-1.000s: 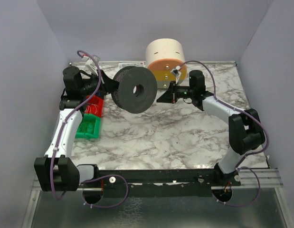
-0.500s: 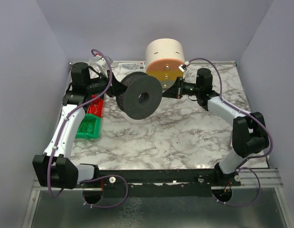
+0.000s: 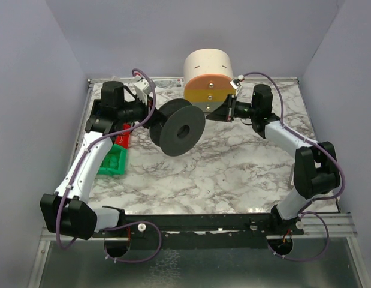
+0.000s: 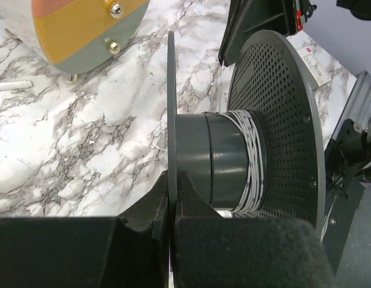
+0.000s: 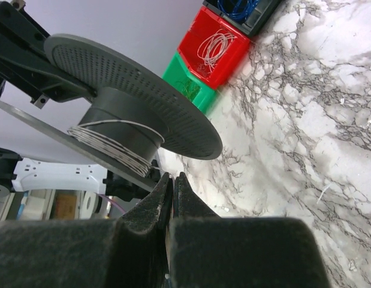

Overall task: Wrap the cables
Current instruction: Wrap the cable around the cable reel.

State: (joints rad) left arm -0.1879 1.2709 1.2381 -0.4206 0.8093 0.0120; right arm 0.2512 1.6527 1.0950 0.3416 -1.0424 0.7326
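Note:
The dark grey spool point(image 3: 180, 127) hangs above the table's middle back. My left gripper point(image 3: 151, 111) is shut on the spool's thin perforated flange point(image 4: 171, 120), pinched between the fingertips point(image 4: 171, 192). Several turns of pale cable point(image 4: 252, 162) lie round the hub beside the other flange point(image 4: 278, 114). My right gripper point(image 3: 211, 110) is just right of the spool, in front of the cylinder. Its jaws point(image 5: 172, 180) are pressed together below the spool point(image 5: 122, 90), and a hair-thin strand point(image 5: 153, 168) runs from the wound cable point(image 5: 107, 147) to the fingertips.
A cream cylinder with an orange, yellow and green face point(image 3: 208, 75) stands at the back, right behind my right gripper. Red point(image 3: 122, 139) and green point(image 3: 111, 161) bins sit at the left; the red one point(image 5: 224, 45) holds loose wire. A short white scrap point(image 5: 321, 192) lies on the marble.
My left gripper has moved right with the spool and turned it more edge-on. My right gripper has moved back toward the cylinder, staying close to the spool.

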